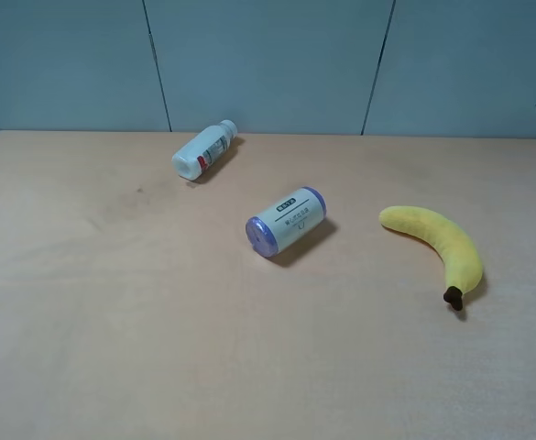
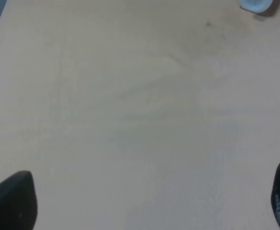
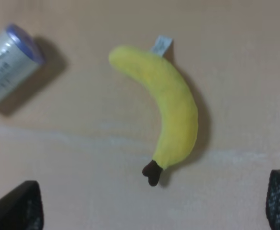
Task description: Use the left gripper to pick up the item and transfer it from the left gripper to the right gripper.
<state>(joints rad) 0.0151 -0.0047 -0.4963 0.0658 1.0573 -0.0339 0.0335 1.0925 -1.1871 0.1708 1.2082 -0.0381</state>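
Right pincer (image 3: 154,211) gapes wide, empty, above the banana (image 3: 166,108).

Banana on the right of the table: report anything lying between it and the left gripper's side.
The banana lies right of centre. The can, on its side, sits between it and the table's left part; the white bottle lies farther back, off that line. The left gripper is open above bare table, so it may need to skirt the can.

Both tools show only black, blunt fingertips (image 2: 13,201), the right ones (image 3: 20,208) mesh-textured.
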